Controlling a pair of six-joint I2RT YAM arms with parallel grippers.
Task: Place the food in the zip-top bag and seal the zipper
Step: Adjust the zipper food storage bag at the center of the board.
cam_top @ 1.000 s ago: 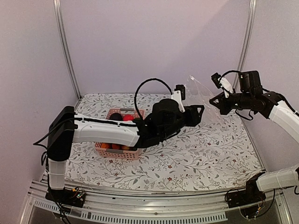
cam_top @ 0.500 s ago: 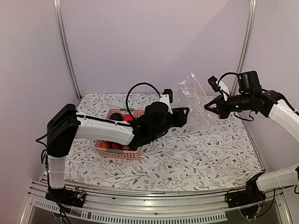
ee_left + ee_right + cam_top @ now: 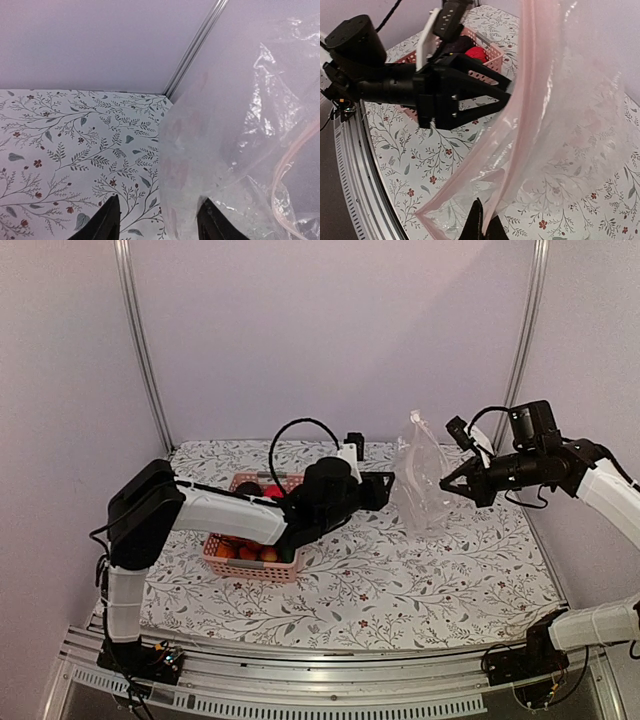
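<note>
The clear zip-top bag [image 3: 421,483] hangs upright over the floral table, its bottom resting near the cloth. My right gripper [image 3: 449,483] is shut on its mouth edge, pinching the pale pink zipper [image 3: 521,129] between the fingertips [image 3: 482,226]. My left gripper [image 3: 389,488] stands open just left of the bag. In the left wrist view the bag [image 3: 240,150] fills the right half, with its edge between the jaws of my left gripper [image 3: 159,220]. The food [image 3: 246,553] lies in the pink basket [image 3: 253,570], with a red piece [image 3: 476,54] on top.
The left arm reaches across over the basket [image 3: 488,59]. Metal frame posts [image 3: 140,350] stand at the back corners beside purple walls. A rail [image 3: 300,695] runs along the near edge.
My left gripper has drawn back leftward, away from the bag. The bag has swung down from a spread, raised shape to a narrower upright hang. The right gripper stays shut on it.
</note>
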